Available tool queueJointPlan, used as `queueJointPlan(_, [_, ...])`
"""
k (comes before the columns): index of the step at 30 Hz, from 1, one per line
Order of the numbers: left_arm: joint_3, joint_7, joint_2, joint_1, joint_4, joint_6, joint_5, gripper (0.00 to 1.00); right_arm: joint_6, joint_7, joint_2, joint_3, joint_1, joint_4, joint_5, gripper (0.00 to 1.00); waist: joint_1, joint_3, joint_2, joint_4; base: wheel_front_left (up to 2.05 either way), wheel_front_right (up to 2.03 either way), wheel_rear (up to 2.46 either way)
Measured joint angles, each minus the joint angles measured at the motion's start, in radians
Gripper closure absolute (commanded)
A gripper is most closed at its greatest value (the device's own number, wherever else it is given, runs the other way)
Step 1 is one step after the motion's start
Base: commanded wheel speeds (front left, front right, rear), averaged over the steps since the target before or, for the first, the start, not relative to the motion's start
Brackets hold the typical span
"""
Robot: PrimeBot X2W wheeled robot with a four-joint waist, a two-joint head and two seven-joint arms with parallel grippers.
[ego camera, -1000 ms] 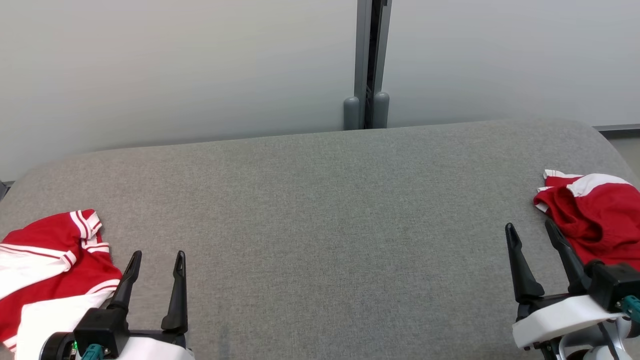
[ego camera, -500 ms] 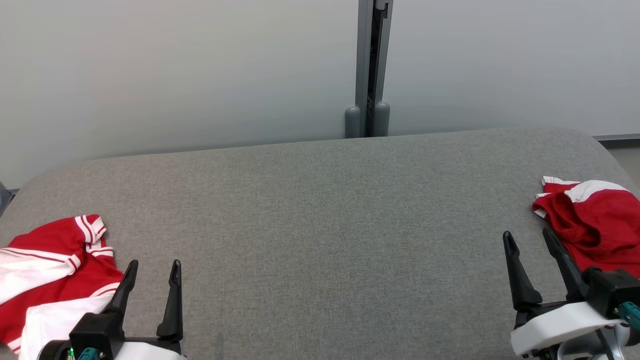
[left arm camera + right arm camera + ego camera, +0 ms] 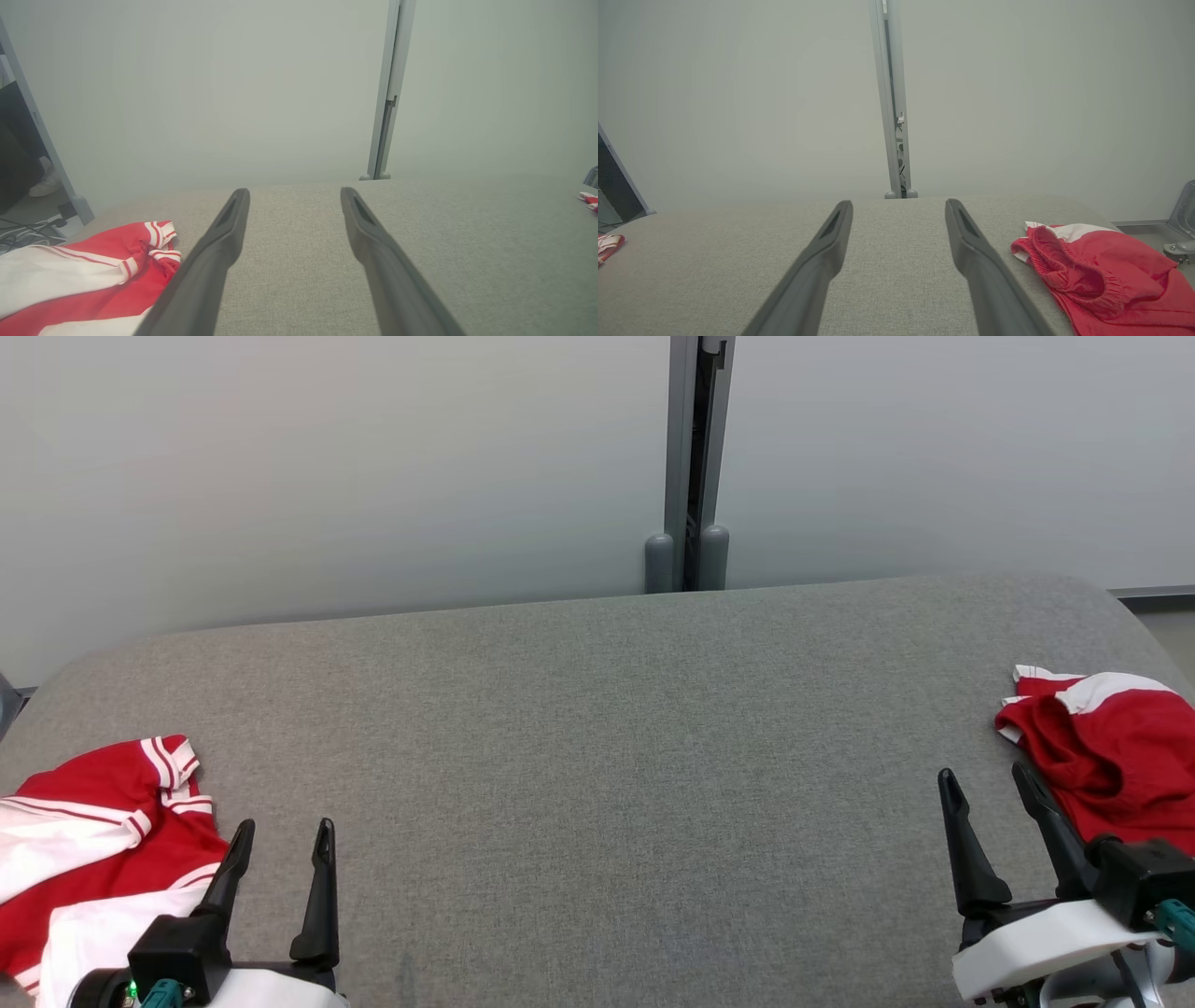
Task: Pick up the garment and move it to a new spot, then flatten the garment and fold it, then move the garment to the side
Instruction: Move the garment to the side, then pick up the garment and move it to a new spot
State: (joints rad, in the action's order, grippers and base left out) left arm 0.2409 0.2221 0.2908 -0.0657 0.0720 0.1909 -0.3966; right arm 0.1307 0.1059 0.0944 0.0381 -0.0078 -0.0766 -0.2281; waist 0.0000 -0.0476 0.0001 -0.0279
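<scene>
Looking past your left gripper [image 3: 285, 825], you see its two long, dark, tapered fingers spread wide with nothing between them, above a grey table top [image 3: 597, 756] covered in woven, slightly flecked cloth with rounded corners. Just to that gripper's left lies a red-and-white jersey [image 3: 84, 859], crumpled. It has broad white panels, thin red stripes, and a ribbed cuff banded red and white at the end farthest from you.

Your right gripper [image 3: 982, 772] is likewise released, its fingers parted and empty over the bare cloth. Just to its right, close beside the outer finger, sits a bunched red garment [image 3: 1111, 756] of matte knit. From the right wrist view you can make out a gathered elastic band along its near fold and a white strip at its far edge.

Straight ahead of both grippers, beyond the table's far edge, two smooth pale wall panels meet at a grey metal post [image 3: 691, 457].
</scene>
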Motion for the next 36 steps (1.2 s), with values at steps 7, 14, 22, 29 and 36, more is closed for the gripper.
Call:
queueJointPlan(7, [0.001, 0.003, 0.0, 0.008, 0.003, 0.004, -0.001, 0.0, 0.0, 0.0, 0.001, -0.002, 0.001, 0.0, 0.0, 0.0, 0.0, -0.001, 0.0, 0.002, 0.0, 0.0, 0.0])
queueJointPlan(14, [0.004, 0.004, 0.003, 0.008, 0.005, 0.006, -0.002, 0.0, 0.0, 0.0, -0.002, -0.002, 0.003, 0.0, 0.0, 0.0, 0.0, -0.002, 0.0, 0.002, 0.0, 0.0, 0.0])
queueJointPlan(22, [0.009, 0.003, 0.008, 0.008, 0.004, 0.004, -0.013, 0.0, 0.0, 0.0, -0.005, -0.008, 0.009, 0.0, 0.0, 0.0, 0.0, -0.002, 0.0, 0.001, 0.0, 0.0, 0.0])
queueJointPlan(29, [0.014, 0.002, 0.01, 0.008, 0.005, 0.001, -0.02, 0.0, 0.0, 0.0, -0.005, -0.012, 0.009, 0.001, 0.0, 0.0, 0.0, 0.001, 0.0, 0.003, 0.0, 0.0, 0.0])
queueJointPlan(36, [0.015, 0.009, 0.01, 0.046, 0.005, -0.032, -0.038, 0.0, 0.0, -0.005, -0.001, -0.02, 0.021, 0.018, 0.001, 0.0, 0.0, 0.009, 0.0, 0.047, 0.0, 0.0, 0.0])
